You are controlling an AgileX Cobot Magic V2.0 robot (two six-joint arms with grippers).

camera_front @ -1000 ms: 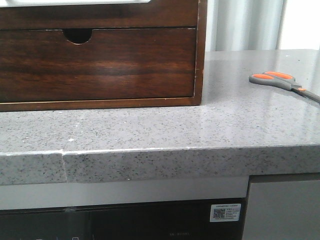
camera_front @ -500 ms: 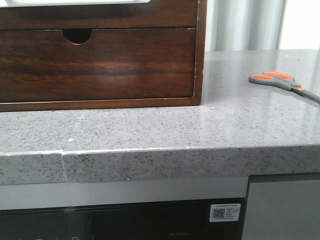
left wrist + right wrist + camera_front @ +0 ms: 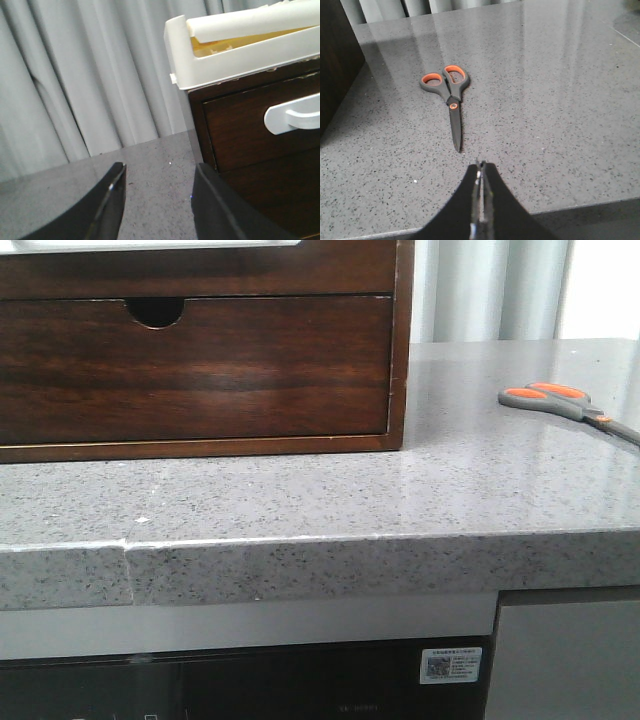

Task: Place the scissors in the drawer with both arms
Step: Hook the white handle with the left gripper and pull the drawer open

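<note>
Scissors lie flat at the right edge of the front frame on the grey speckled countertop (blades closed), untouched. Right gripper is clenched empty; left gripper is spread beside the drawer.

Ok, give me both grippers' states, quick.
Left gripper: open, holding nothing.
Right gripper: closed, empty, short of the scissors.

Left gripper: two broad black fingers, smooth, slightly glossy, curved inner edges, lower centre of frame. Right gripper: two black fingers tapering to thin tips, pale metallic strip along the inner seam, bottom centre of frame.
</note>
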